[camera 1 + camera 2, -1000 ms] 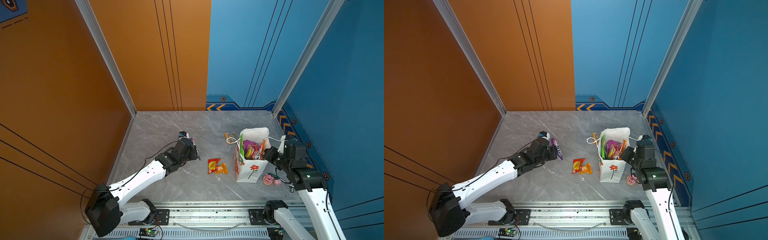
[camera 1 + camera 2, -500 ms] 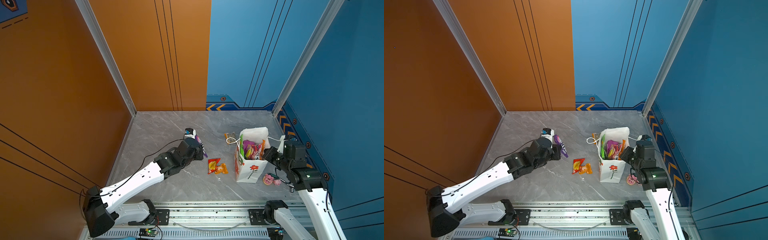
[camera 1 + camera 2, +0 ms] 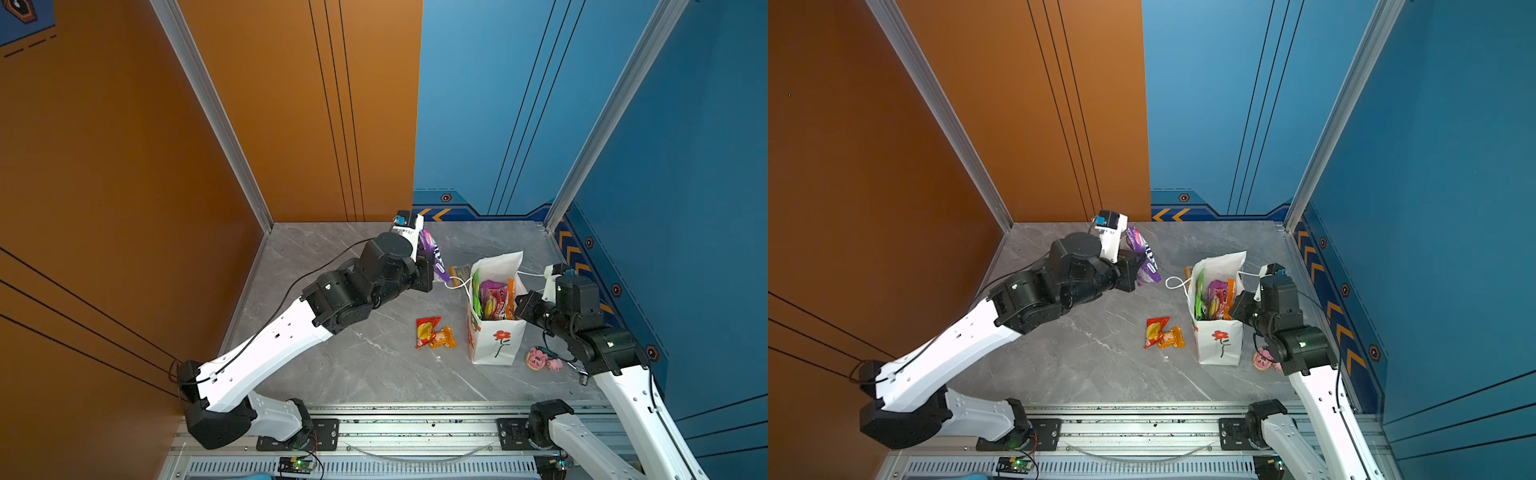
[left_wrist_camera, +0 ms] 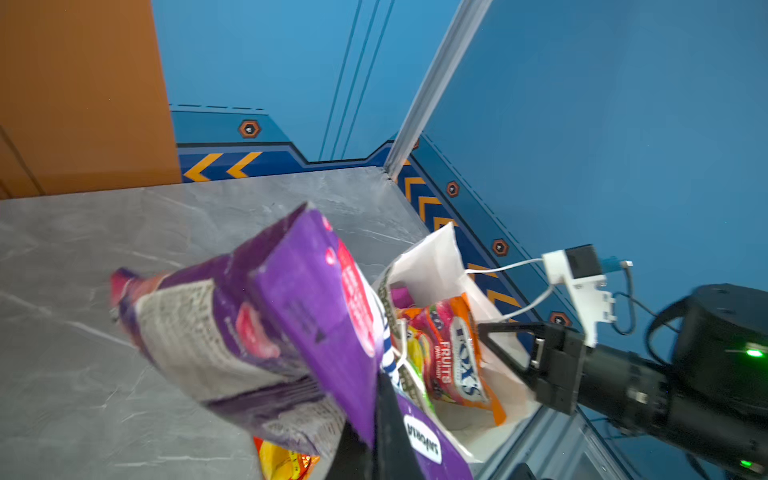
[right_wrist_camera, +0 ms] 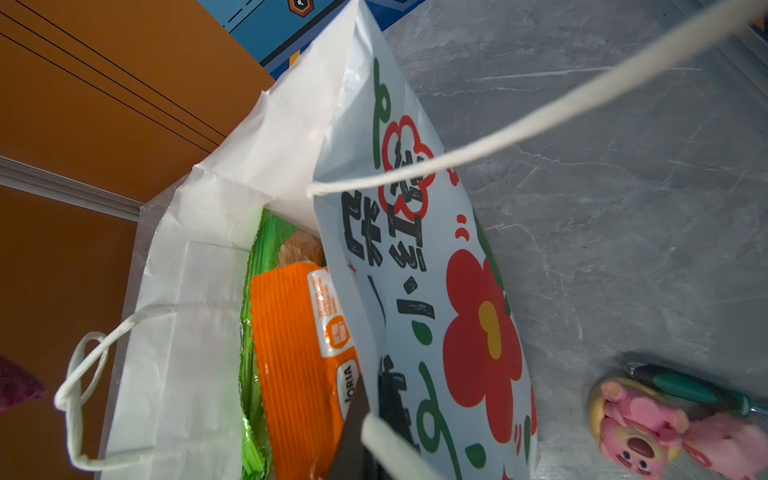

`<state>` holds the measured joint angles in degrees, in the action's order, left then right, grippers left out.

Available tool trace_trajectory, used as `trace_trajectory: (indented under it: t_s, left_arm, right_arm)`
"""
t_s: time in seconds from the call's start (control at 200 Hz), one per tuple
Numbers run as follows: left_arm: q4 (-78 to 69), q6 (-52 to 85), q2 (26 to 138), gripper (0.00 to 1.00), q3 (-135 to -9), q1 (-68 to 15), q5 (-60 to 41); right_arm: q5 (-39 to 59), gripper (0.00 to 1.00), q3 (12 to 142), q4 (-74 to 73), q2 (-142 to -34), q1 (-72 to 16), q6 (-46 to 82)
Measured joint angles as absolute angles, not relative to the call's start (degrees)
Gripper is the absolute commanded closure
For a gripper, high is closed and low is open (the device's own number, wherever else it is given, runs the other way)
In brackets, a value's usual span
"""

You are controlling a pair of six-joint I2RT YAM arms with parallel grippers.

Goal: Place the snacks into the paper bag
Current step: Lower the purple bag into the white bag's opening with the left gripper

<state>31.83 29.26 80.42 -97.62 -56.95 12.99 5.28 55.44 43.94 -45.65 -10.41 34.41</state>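
Left tool (image 3: 429,270), clamped on the glossy purple snack packet (image 3: 436,259), is now lifted near the white paper bag (image 3: 484,347), so the drop's probably next.

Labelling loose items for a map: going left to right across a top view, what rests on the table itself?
red packet → orange packet → paper bag → pink toys

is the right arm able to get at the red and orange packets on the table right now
Probably not: the right gripper is shut on the edge of the paper bag, which stands between it and the red and orange packets.
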Motion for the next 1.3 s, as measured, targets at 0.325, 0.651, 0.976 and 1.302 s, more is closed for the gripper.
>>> trace_trajectory:
  t_s: [0.325,0.651,0.976,1.302]
  left_arm:
    - [36.9,26.5,94.3,1.0,-117.7,-61.5,6.4]
    - [39.8,26.2,104.6,1.0,-129.1,-64.5,-0.7]
    - [41.3,26.4,109.6,1.0,-132.2,-64.8,-3.3]
    - [43.4,27.7,113.7,1.0,-134.0,-63.8,-3.7]
  right_arm:
    - [4.9,0.98,55.4,44.0,-45.2,-10.6,33.6]
    - [4.3,0.98,55.2,44.3,-44.0,-10.6,33.2]
    - [4.1,0.98,55.0,44.4,-43.2,-10.1,33.0]
    - [4.3,0.98,55.0,44.4,-43.2,-9.7,32.8]
